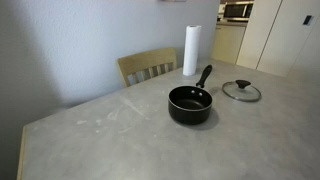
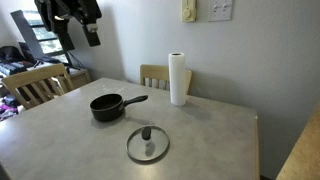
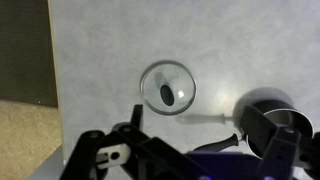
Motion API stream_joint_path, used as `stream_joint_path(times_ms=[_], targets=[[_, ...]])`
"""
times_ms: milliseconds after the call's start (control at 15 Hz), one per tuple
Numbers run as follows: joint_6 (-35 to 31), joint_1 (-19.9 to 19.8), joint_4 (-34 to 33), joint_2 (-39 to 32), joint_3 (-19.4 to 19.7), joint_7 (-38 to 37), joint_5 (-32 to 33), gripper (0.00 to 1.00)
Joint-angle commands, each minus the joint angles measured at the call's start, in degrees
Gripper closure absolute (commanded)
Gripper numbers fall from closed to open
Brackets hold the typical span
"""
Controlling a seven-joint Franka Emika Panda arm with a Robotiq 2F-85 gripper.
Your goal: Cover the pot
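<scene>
The pot point(image 1: 190, 103) is a small black saucepan with a long black handle, standing uncovered on the grey table; it shows in both exterior views point(image 2: 106, 106) and at the right edge of the wrist view point(image 3: 275, 115). The round glass lid point(image 1: 241, 91) with a metal rim and knob lies flat on the table beside it point(image 2: 148, 144), apart from the pot. It sits in the middle of the wrist view point(image 3: 168, 88). My gripper point(image 3: 192, 150) is open and empty, high above the table point(image 2: 80, 25), well clear of both.
A white paper towel roll point(image 1: 190, 50) stands at the table's far edge near the wall point(image 2: 178, 80). A wooden chair point(image 1: 148, 67) stands behind the table, and another chair point(image 2: 35, 85) at its side. The table point(image 2: 220, 140) ends just past the lid.
</scene>
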State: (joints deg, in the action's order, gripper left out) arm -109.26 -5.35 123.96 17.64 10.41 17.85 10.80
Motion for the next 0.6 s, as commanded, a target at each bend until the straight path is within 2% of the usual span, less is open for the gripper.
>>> stream_joint_path(times_ms=[0,533], targets=[[0.2,-0.3,-0.1,-0.1,-0.3,0.1,-0.1,0.0],[-1.2,0.2,0.3,-1.6,-0.1,2.2,-0.2,0.0]])
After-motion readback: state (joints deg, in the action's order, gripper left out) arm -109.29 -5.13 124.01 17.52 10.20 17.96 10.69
